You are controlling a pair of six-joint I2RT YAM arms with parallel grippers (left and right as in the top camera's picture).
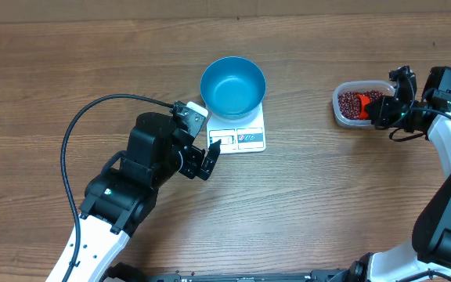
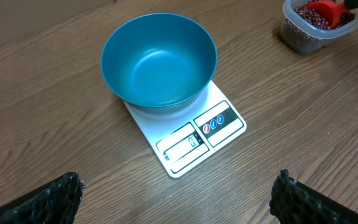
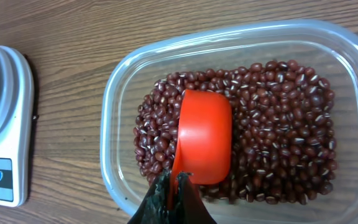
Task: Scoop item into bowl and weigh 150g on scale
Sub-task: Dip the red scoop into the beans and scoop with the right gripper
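The blue bowl (image 1: 233,84) (image 2: 158,61) stands empty on the white scale (image 1: 247,137) (image 2: 191,140). My left gripper (image 1: 204,160) (image 2: 178,199) hangs open just in front of the scale, nothing between its fingers. At the right, dark red beans (image 1: 351,103) (image 3: 278,124) fill a clear plastic tub (image 1: 343,110) (image 3: 114,118). My right gripper (image 1: 384,110) (image 3: 178,190) is shut on the handle of an orange-red scoop (image 3: 204,134) (image 1: 370,106), whose cup lies bottom-up on the beans.
Wooden table all round. The scale's edge (image 3: 5,124) shows at the left of the right wrist view. A black cable (image 1: 92,117) loops from the left arm over the table.
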